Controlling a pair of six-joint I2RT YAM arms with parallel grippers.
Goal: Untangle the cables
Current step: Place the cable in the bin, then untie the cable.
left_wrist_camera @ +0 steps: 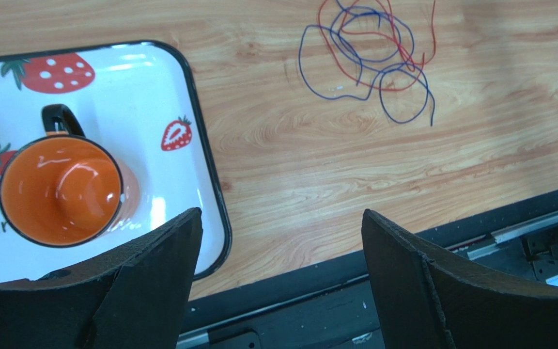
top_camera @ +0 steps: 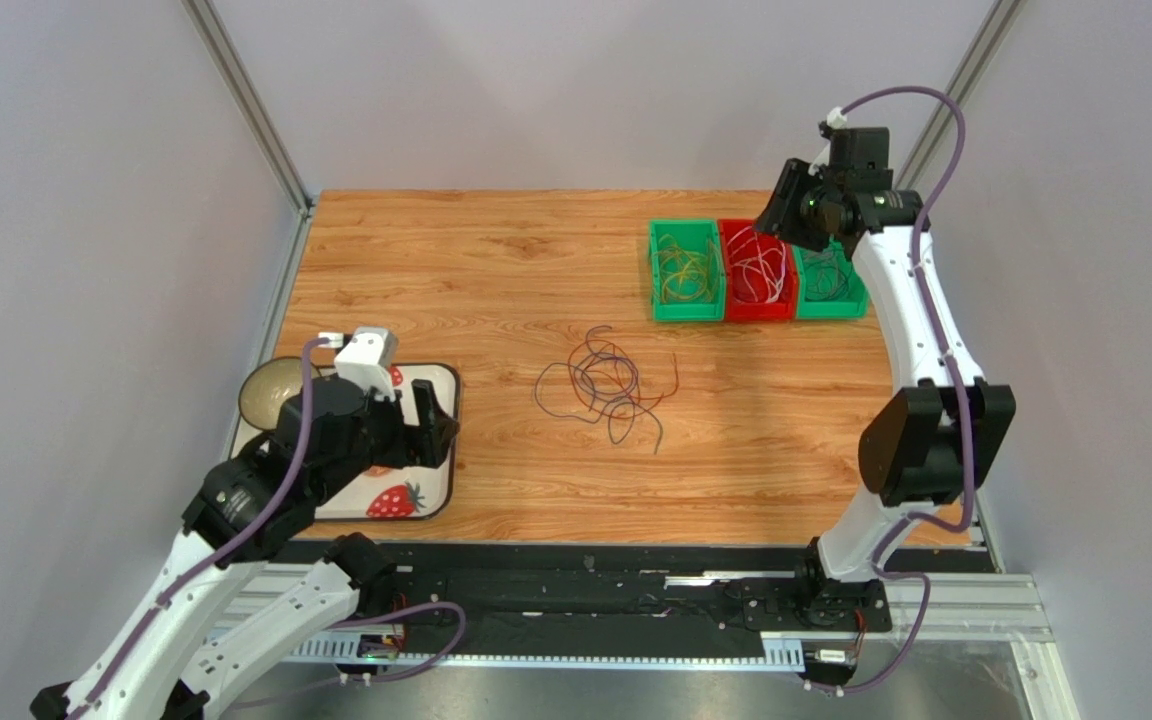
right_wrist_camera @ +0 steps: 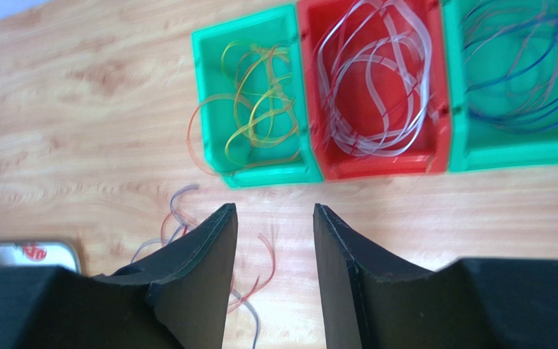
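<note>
1. Two grippers are in view, and neither holds anything. The left gripper point(left_wrist_camera: 280, 218) stands wide open with bare tabletop between its fingers.
2. Just below its left finger sits an orange mug point(left_wrist_camera: 60, 189), upright on a strawberry-print tray point(left_wrist_camera: 209, 182). The tray's right rim runs under the gap between the jaws.
3. The loose tangle of cables point(left_wrist_camera: 369, 62), red and blue-purple loops, lies flat on the wooden table point(left_wrist_camera: 478, 145). It is ahead of the left gripper, slightly to its right and well apart from it.
4. The right gripper point(right_wrist_camera: 274, 211) hangs raised with its fingers partly apart and nothing between them.
5. Three bins stand in a row ahead of the right gripper:
   - Left: a green bin point(right_wrist_camera: 203, 94) holding yellow cables point(right_wrist_camera: 260, 109).
   - Straight ahead: a red bin point(right_wrist_camera: 376, 166) holding white cables point(right_wrist_camera: 376, 80).
   - Right: a second green bin point(right_wrist_camera: 515, 149) holding dark blue cables point(right_wrist_camera: 529, 80).
6. From the right gripper, the tangle lies nearer than the bins, by its left finger and partly hidden behind it.
</note>
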